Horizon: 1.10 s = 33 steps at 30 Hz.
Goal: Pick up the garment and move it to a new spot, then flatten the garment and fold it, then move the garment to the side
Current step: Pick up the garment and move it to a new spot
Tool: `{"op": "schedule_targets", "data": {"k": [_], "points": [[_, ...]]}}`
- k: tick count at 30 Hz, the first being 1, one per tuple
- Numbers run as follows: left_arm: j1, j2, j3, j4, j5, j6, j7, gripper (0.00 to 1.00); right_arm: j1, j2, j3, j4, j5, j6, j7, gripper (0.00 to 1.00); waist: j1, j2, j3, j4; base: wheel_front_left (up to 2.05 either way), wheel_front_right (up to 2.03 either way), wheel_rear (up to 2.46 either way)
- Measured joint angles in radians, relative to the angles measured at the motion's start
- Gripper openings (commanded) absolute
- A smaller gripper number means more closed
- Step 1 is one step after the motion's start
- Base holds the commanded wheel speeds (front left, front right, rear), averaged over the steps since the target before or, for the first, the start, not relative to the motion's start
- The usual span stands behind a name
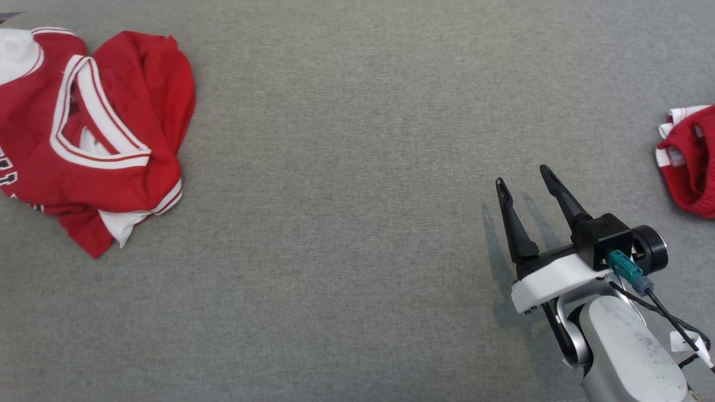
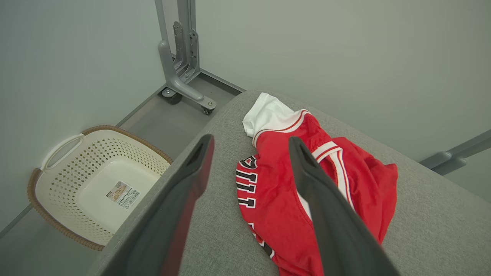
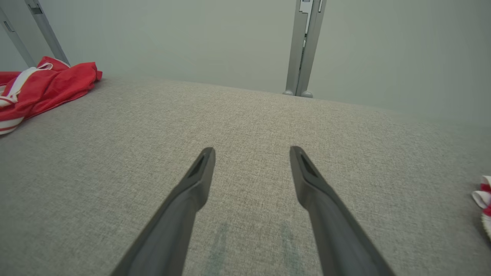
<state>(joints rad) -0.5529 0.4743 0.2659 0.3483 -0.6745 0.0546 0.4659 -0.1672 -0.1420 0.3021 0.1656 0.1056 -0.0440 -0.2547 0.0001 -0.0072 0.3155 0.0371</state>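
Observation:
The garment [image 1: 84,139] is a red jersey with white trim and black lettering, lying crumpled at the table's far left. In the left wrist view the garment [image 2: 268,207] lies just beyond my left gripper [image 2: 251,138], whose fingers stand open and hold nothing; the right finger crosses in front of the cloth. My right gripper [image 1: 520,175] hovers open over bare grey fabric at the lower right, far from the jersey. From the right wrist, the right gripper [image 3: 251,151] is open and the garment [image 3: 46,84] sits at the upper left.
A second red and white garment [image 1: 692,167] lies at the table's right edge, also at the right wrist view's edge [image 3: 484,195]. Off the table's left edge a cream laundry basket [image 2: 126,151] stands on the floor beside a grey metal frame leg [image 2: 180,76].

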Motion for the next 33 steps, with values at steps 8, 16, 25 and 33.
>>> {"op": "schedule_targets", "data": {"k": [8,16,25,33], "points": [[0.000,-0.005,-0.014,0.036,0.000,0.000,0.006,1.00,-0.010,0.001,-0.014,0.015,0.000,0.005,0.000,1.00,0.0000,0.0000,0.029,-0.091,0.00,0.00,0.00],[0.008,0.001,-0.027,0.086,0.000,0.003,0.068,1.00,-0.016,0.010,-0.011,0.025,0.000,0.017,0.000,1.00,0.0000,0.0000,0.054,-0.130,0.00,0.00,0.00],[0.083,-0.014,-0.104,0.142,0.019,0.003,0.129,1.00,-0.031,0.010,-0.019,0.036,-0.001,0.018,0.000,1.00,0.0000,0.0000,0.085,-0.159,0.00,0.00,0.00],[0.087,-0.020,-0.136,0.167,0.050,-0.003,0.113,0.24,-0.032,0.010,-0.029,0.052,-0.002,0.025,0.000,1.00,0.0000,0.0000,0.079,-0.171,0.00,0.00,0.00]]}}
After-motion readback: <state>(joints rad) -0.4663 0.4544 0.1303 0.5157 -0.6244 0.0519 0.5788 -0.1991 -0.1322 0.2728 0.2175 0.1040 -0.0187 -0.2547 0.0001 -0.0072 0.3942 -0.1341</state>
